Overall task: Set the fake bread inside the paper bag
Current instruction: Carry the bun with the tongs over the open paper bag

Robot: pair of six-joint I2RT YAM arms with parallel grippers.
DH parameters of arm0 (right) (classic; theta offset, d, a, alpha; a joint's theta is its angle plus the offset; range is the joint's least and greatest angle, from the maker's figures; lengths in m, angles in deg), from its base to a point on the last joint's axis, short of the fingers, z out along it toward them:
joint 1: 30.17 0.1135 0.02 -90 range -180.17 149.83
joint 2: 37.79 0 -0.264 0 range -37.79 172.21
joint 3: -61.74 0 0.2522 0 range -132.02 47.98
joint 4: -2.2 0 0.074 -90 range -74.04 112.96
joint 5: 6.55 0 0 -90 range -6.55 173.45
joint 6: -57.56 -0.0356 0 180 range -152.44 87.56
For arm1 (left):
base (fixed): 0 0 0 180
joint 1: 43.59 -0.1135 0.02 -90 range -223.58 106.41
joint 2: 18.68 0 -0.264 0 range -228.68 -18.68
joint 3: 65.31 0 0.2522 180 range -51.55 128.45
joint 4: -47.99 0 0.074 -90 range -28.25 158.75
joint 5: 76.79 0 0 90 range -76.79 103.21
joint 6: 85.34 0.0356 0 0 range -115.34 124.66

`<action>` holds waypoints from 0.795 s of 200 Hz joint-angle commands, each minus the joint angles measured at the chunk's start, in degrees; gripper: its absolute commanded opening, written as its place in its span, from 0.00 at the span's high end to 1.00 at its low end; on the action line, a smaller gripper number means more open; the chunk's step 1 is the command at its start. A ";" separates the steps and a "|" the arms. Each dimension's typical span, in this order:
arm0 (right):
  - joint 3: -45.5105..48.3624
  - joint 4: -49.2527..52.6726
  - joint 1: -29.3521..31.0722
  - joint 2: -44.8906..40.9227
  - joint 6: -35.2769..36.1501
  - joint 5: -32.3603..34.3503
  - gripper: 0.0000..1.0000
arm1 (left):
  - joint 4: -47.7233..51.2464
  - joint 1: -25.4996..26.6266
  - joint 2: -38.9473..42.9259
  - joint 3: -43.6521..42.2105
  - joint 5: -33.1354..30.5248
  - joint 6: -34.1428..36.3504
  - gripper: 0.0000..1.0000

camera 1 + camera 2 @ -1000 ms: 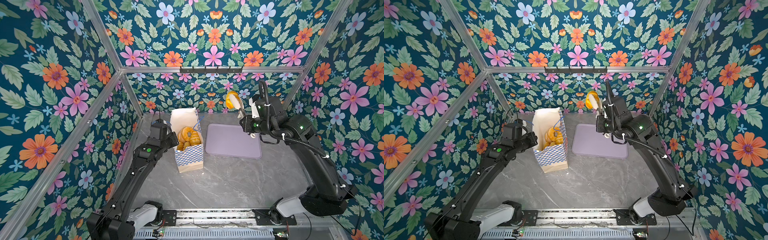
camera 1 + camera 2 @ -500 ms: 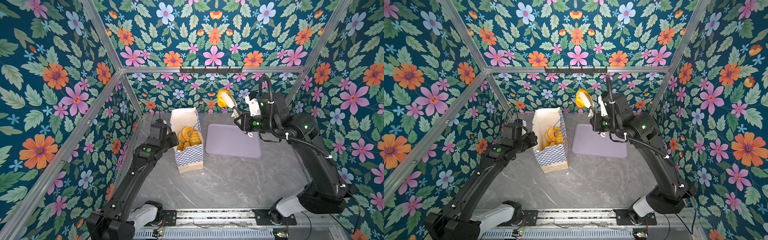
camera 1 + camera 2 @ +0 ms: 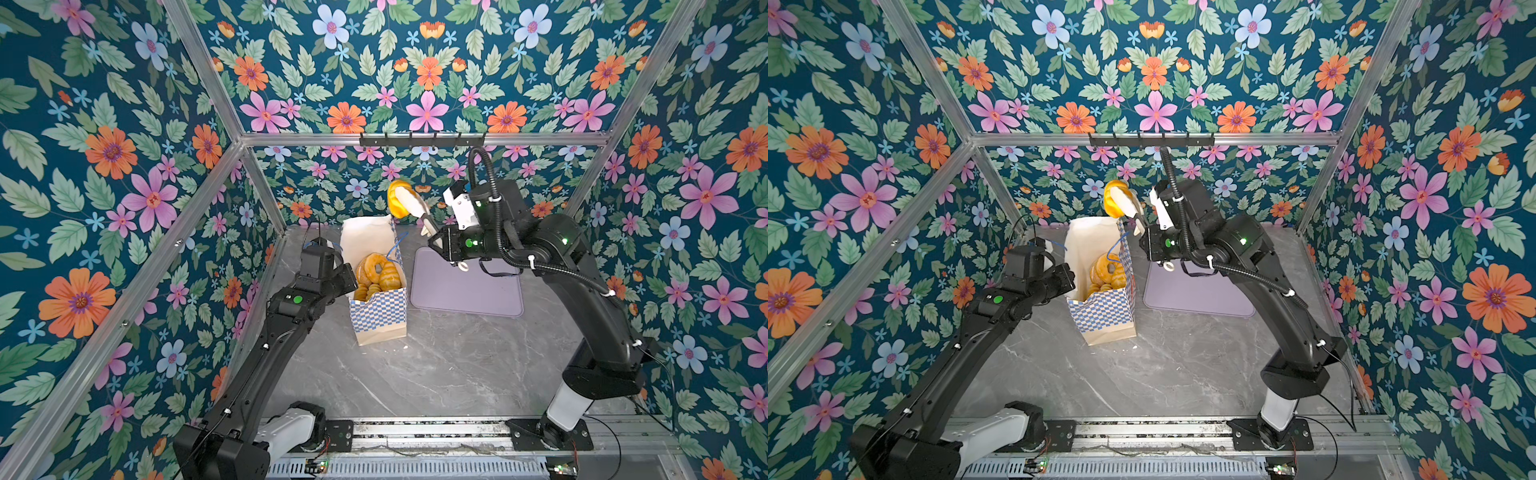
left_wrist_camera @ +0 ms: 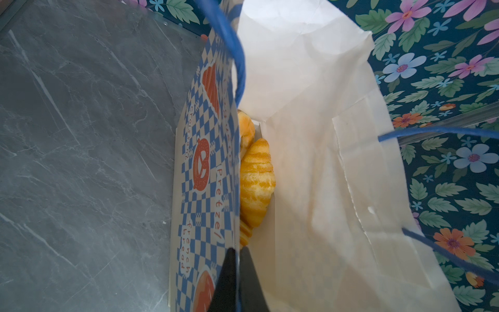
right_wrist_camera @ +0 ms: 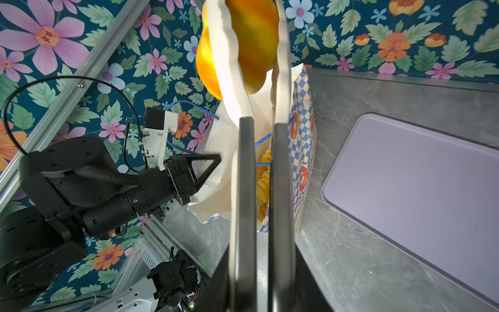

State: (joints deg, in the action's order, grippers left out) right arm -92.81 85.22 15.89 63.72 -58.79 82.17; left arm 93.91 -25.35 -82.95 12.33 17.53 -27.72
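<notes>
Right, status: paper bag (image 3: 379, 316) (image 3: 1105, 312) stands upright on the grey tabletop (image 3: 415, 365), mouth open

Left gripper (image 4: 237, 251) is clenched on the bag's checkered side wall at the rim. The left wrist view shows one black finger outside the paper and one inside. A blue cord handle (image 4: 239, 62) loops over that same wall

Right gripper (image 5: 249, 27) is grasping a glossy yellow bun (image 3: 392, 206) (image 3: 1112, 205), with the white jaws of the tongs it holds pressed against either side of it. The bun is in the air above the bag, not inside it. In both top views it sits over the bag's far rim, toward the tray-side corner. In the right wrist view the bag mouth lies just beyond and below the bun

Already in the bag:
- a ring (image 3: 376, 264) (image 3: 1102, 268) on top of the pile
- ridged loaves (image 3: 392, 277) touching the ring on its tray side
- a croissant (image 4: 256, 178) lying against the inside of the clamped wall
- more golden pieces under the ring, too packed to tell apart

Lilac tray (image 3: 469, 293) lies flat on the tabletop just beside the bag on the right arm's side, not touching it

The right arm reaches over the tray toward the bag, and the left arm comes in from the bag's other side
</notes>
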 commanded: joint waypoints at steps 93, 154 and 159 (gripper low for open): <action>-9.65 3.07 3.77 10.39 1.34 -1.71 0.71 | 1.58 0.00 0.23 0.18 -0.35 0.66 0.95; -8.96 4.70 3.86 13.77 2.02 -1.29 0.71 | 1.76 -0.04 0.64 0.10 -0.54 0.65 0.95; -8.90 4.90 3.86 14.02 2.09 -1.27 0.71 | 1.84 -0.05 0.64 0.02 -0.52 0.65 0.95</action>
State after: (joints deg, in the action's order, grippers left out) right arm -101.84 89.61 19.68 77.01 -57.61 80.59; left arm 94.28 -25.35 -82.62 12.35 17.51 -27.72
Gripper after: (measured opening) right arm 0.290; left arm 0.058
